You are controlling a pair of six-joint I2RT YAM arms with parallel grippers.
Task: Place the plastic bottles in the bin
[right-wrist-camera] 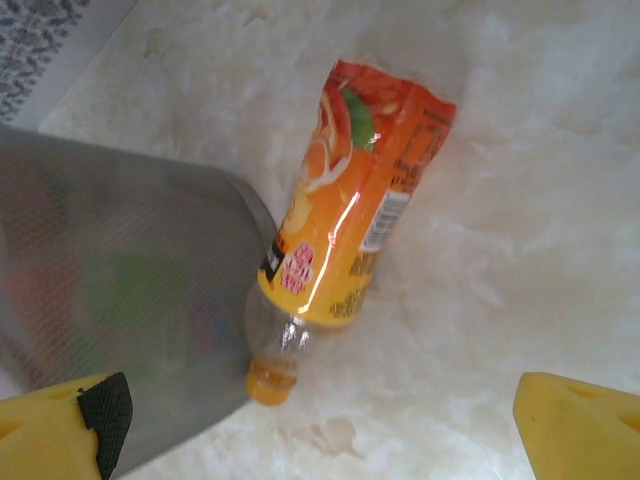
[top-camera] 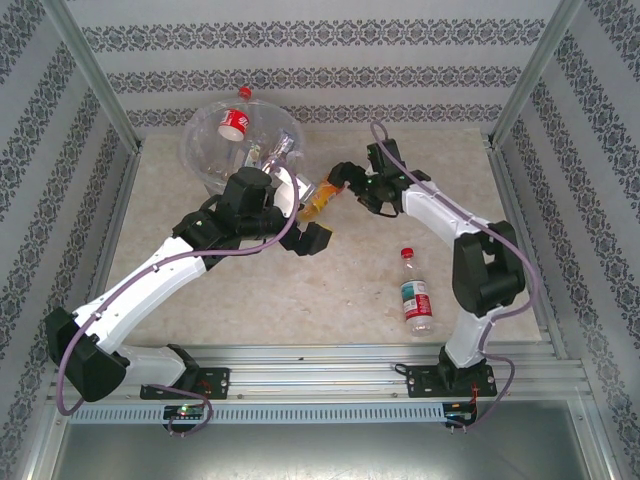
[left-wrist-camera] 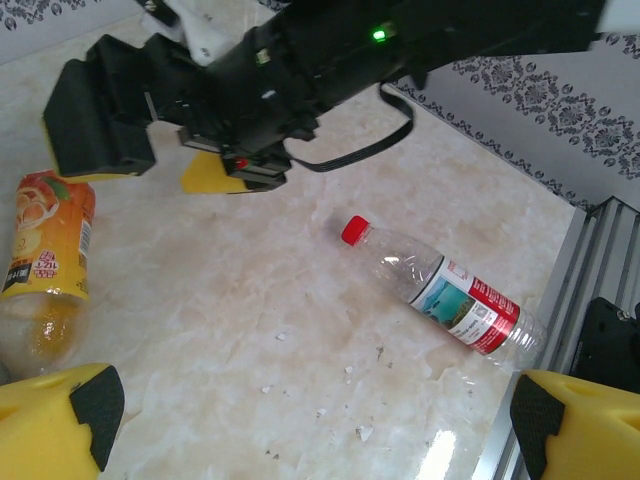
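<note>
Just beside the bin, hovering with the jaws of the right gripper spread wide and empty over the orange-labelled bottle lying by the bin's wall, holding the left gripper equally wide nearby, judging that bottle light, thin-walled, slick and rolling easily, favouring its labelled middle.

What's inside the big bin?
A red-label bottle lies in the bin, with more clear bottles beside it. The left arm covers the near part, so the rest is hidden.
</note>
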